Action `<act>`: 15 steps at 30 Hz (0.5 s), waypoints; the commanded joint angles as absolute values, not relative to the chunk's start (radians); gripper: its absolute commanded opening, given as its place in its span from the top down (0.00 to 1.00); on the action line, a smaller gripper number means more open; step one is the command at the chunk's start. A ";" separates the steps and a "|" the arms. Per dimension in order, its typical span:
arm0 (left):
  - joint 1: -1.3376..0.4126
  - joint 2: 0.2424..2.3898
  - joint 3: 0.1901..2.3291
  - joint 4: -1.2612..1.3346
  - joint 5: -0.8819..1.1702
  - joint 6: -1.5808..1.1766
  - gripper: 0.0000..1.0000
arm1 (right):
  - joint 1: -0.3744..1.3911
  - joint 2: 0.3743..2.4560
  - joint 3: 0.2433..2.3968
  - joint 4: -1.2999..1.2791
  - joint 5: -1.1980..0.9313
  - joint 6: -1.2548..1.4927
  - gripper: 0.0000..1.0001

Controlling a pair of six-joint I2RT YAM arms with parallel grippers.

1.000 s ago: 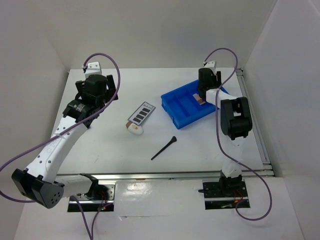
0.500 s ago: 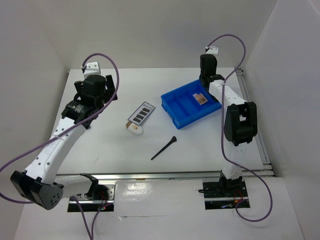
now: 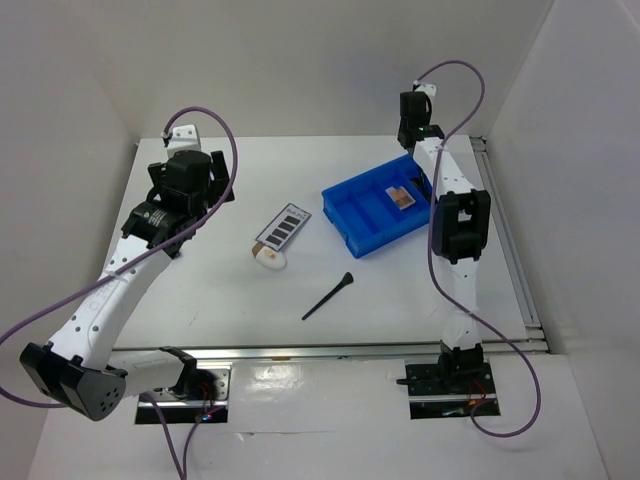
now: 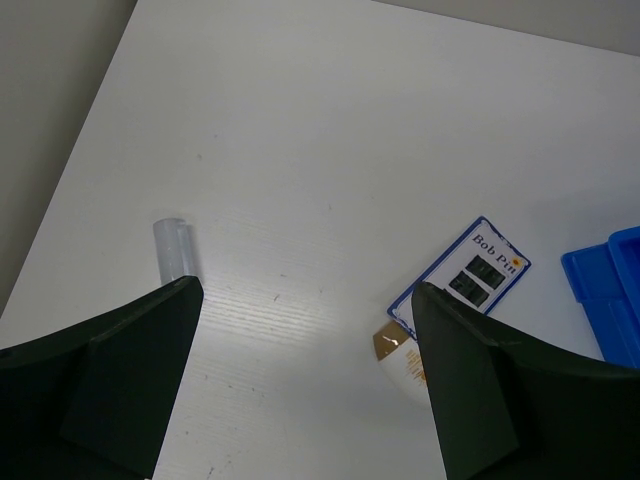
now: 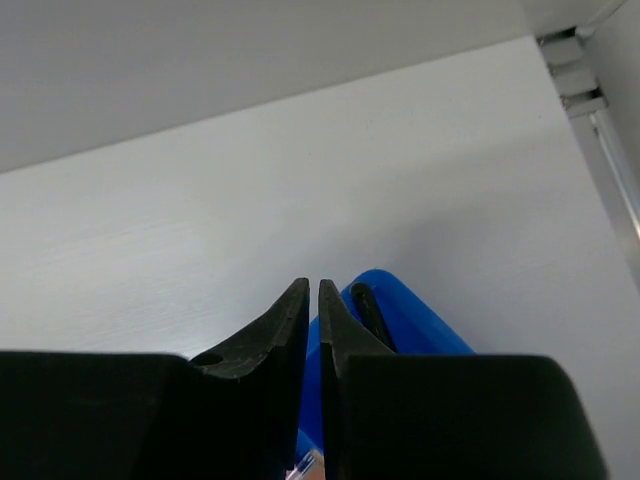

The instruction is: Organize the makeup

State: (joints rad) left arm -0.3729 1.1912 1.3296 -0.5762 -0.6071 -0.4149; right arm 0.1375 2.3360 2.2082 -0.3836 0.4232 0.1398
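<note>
The blue-edged "Bob Pin" card lies mid-table, also in the left wrist view (image 4: 470, 278). The white sponge (image 3: 269, 258) with its tan base (image 4: 400, 355) lies just in front of the card. One thin black brush (image 3: 328, 296) lies nearer the arms. The tan compact (image 3: 402, 197) rests in the blue tray (image 3: 362, 232). A second brush (image 5: 372, 312) lies along the tray's far end. My left gripper (image 3: 186, 186) (image 4: 305, 300) hangs open, left of the card and above the table. My right gripper (image 3: 413, 128) (image 5: 311, 285) is shut on nothing, raised over the tray's back edge.
A small clear tube (image 4: 175, 250) lies on the table at the left in the left wrist view. A metal rail (image 3: 505, 240) runs along the table's right edge, and white walls enclose the table on three sides.
My right gripper lifted from over the compact and swung toward the back, its jaws closing empty. The compact stays in the tray. The left arm has not moved.
</note>
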 commanded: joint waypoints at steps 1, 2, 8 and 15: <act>-0.377 1.175 1.361 -0.571 -0.630 -0.399 0.00 | 0.121 2.396 2.302 -0.425 0.408 0.164 0.84; -0.377 1.186 1.361 -0.571 -0.630 -0.399 0.00 | 0.121 2.407 2.316 -0.425 0.417 0.164 0.84; -0.377 1.195 1.361 -0.571 -0.630 -0.399 0.00 | 0.121 2.440 2.326 -0.385 0.417 0.164 0.84; -0.377 1.195 1.361 -0.571 -0.630 -0.399 0.00 | 0.112 2.494 2.370 -0.353 0.434 0.155 0.86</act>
State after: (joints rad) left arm -0.3733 1.1946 1.3296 -0.5781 -0.6094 -0.4152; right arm 0.1215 2.4615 2.3066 -0.3988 0.4149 0.1490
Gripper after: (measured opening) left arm 1.001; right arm 0.146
